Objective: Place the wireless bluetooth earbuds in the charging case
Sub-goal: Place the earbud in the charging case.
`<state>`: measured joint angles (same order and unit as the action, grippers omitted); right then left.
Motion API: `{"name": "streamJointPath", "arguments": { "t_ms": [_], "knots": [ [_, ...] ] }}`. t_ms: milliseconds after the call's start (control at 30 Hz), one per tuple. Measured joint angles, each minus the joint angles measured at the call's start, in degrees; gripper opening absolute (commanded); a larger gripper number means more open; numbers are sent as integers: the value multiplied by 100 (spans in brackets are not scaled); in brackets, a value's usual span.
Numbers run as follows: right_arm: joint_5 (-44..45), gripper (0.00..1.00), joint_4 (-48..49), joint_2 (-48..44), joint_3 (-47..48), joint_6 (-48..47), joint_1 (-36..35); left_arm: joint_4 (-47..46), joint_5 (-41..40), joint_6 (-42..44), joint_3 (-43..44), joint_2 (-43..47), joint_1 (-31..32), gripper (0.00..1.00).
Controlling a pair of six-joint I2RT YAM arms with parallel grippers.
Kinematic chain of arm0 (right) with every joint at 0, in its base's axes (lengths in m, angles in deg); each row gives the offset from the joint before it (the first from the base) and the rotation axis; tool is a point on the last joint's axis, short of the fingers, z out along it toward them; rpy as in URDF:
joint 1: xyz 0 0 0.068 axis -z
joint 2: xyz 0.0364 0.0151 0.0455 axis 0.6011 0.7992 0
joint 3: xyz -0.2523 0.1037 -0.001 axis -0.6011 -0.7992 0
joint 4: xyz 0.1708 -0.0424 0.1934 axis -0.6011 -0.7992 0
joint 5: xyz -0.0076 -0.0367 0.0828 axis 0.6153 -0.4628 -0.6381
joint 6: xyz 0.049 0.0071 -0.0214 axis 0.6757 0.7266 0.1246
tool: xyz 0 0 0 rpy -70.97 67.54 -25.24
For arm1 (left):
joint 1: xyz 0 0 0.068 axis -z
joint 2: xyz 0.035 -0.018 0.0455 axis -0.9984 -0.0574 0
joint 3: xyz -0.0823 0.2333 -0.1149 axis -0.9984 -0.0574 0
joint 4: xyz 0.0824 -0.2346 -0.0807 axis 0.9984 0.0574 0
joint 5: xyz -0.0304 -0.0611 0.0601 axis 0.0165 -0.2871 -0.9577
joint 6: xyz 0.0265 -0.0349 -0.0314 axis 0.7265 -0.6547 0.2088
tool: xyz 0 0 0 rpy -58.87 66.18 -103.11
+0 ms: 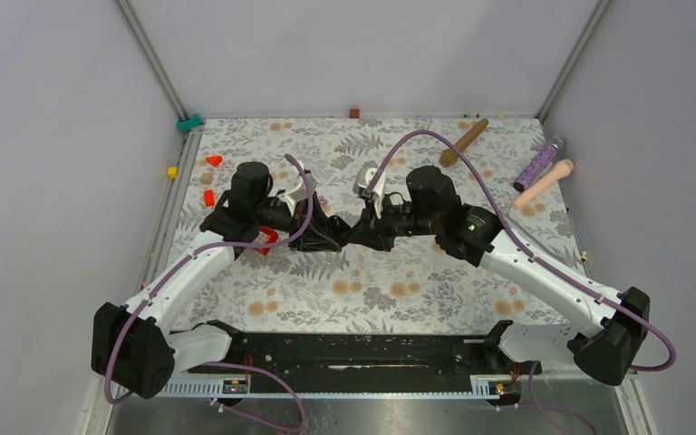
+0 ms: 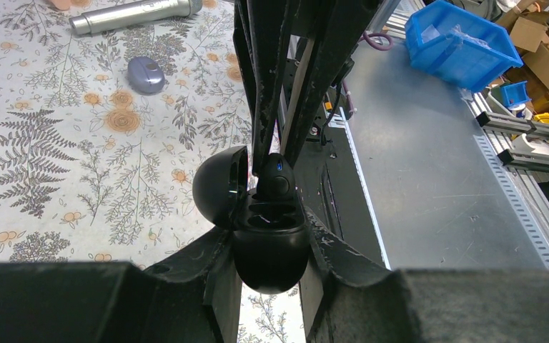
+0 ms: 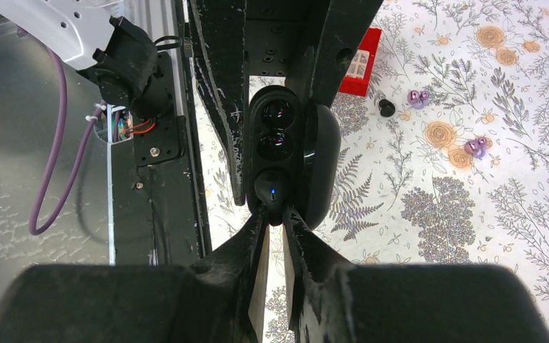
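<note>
Charging case (image 2: 270, 268) — black, lid swung open, clamped between the fingers of the left gripper (image 2: 268, 250), mid-table. Held earbud (image 3: 273, 191) — black, pinched in the right gripper (image 3: 277, 218) at the rim of the case's open mouth. Loose on the floral cloth (image 3: 536, 78) near a red tray (image 3: 361, 61): spare black earbud (image 3: 386, 108), purple earbud (image 3: 419, 98), second purple earbud (image 3: 477, 147)

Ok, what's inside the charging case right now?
Two dark round sockets in the case, seemingly empty. A black earbud pinched in the right jaws sits at its open mouth; whether its tip is in a socket is hidden by the bud itself.
</note>
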<state>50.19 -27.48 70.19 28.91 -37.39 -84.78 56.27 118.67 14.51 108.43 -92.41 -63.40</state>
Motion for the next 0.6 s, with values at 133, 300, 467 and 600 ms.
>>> {"name": "streamJointPath", "arguments": {
  "t_ms": [133,300,467,600],
  "knots": [
    [9,19,2,7,0,0,-11,2,-2,0,0,0,0,0],
    [11,22,4,35,0,0,-26,2,-2,0,0,0,0,0],
    [94,23,20,57,0,7,-61,2,-11,2,0,0,0,0],
    [114,23,39,61,0,26,-63,0,-22,2,-2,0,0,0]
  ]
}}
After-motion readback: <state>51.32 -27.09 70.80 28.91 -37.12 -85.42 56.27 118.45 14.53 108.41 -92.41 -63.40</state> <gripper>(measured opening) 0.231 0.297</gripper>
